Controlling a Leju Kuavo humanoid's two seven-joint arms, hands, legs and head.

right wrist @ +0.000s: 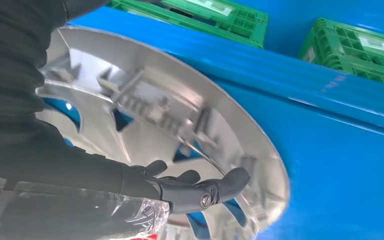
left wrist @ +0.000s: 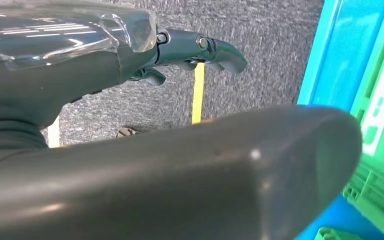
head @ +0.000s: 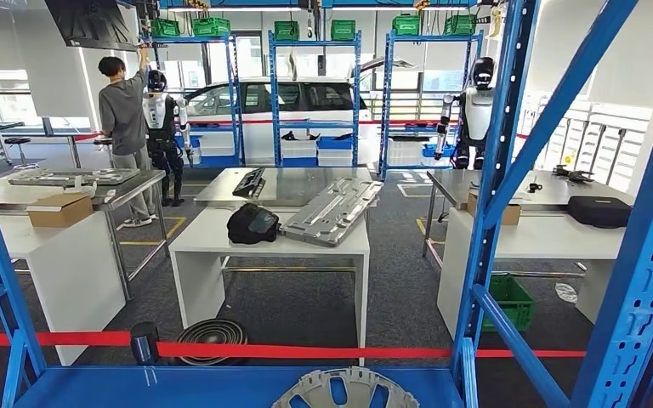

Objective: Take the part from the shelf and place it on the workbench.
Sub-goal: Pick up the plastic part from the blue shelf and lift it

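Down at the shelf [head: 221, 387], the right hand [right wrist: 180, 187] lies against the part [right wrist: 145, 115], a silver spoked wheel cover. In the right wrist view its dark fingers [right wrist: 220, 182] stretch out flat along the cover's ribbed inner face, close to the rim; whether they actually grip it or just rest there I cannot tell. The part lies on the blue shelf board at its front edge, and in the head view [head: 346, 393] only an arc of it shows at the bottom of the frame.

The left hand [left wrist: 180, 55] hangs over grey carpet [left wrist: 260, 60] with nothing in it, its fingers [left wrist: 220, 50] lightly curved and apart from the thick thumb [left wrist: 205, 170]. Green crates [left wrist: 380, 125] sit on a blue board just beside it.

Blue uprights [head: 497, 170] and a diagonal brace [head: 561, 93] frame the shelf's right side. Beyond the front edge a red barrier tape [head: 306, 350] crosses the aisle, then open carpet, then the white workbench [head: 212, 238]. Its surface carries a dark part [head: 252, 223] and a grey panel [head: 333, 211], with bare room along the near left edge. A person [head: 123, 110] stands well off at the back left.
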